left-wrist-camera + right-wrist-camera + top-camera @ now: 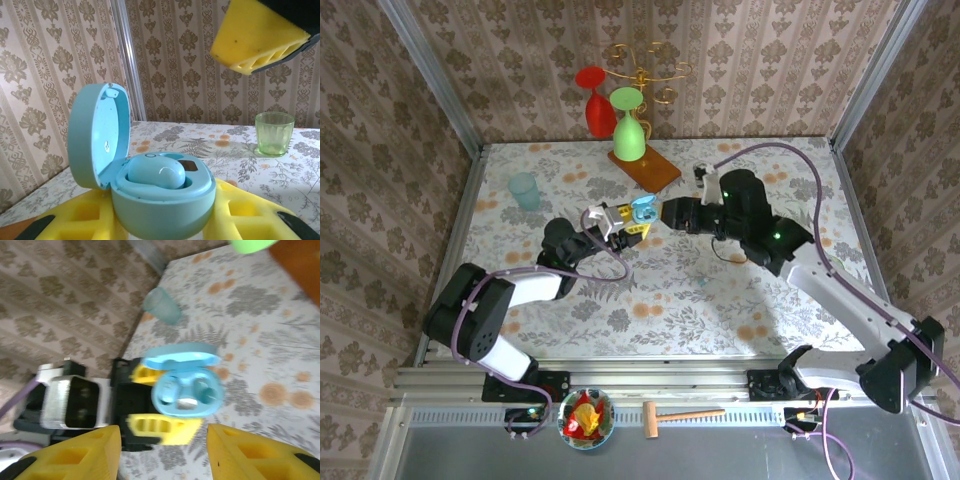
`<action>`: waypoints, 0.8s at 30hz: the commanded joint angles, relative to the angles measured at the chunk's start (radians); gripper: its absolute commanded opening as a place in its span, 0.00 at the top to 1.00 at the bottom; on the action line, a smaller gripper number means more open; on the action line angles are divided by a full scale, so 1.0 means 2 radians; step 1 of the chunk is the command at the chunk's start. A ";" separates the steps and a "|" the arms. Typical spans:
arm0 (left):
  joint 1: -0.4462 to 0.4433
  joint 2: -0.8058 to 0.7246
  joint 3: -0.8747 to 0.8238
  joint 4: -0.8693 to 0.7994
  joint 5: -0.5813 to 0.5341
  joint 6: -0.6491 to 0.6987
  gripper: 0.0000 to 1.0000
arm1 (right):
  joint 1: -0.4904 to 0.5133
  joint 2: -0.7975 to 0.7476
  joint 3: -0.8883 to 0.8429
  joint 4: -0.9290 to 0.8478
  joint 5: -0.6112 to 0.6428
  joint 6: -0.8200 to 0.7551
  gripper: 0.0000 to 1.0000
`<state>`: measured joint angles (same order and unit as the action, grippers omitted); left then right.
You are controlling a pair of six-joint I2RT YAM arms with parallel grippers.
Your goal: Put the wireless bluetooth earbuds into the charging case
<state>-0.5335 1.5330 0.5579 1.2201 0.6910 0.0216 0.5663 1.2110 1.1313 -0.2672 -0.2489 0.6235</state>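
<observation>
Open pale-blue round plastic charging case (162, 202), pale-blue oval earbud (157, 172) inside, pinched by left gripper (623, 224), just ahead of spread right gripper (162, 432).

My left arm (520, 285) is extended low toward table centre, left gripper (618, 224) clamped on the case (642, 208). My right arm (820, 270) is stretched inward, right gripper (658, 212) fingers spread, facing the left gripper, close.

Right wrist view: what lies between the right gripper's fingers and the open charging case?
In that view, one yellow finger of the left gripper, clamping the charging case, crosses the gap ahead of the open right gripper, plus bare table.
</observation>
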 commanded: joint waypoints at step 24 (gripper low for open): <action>0.008 -0.046 -0.023 0.010 0.006 0.029 0.74 | -0.064 0.121 -0.182 -0.034 0.029 0.035 0.75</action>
<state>-0.5220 1.4700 0.5240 1.2179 0.6914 0.0612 0.4400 1.4040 0.7227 -0.3786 -0.1688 0.7147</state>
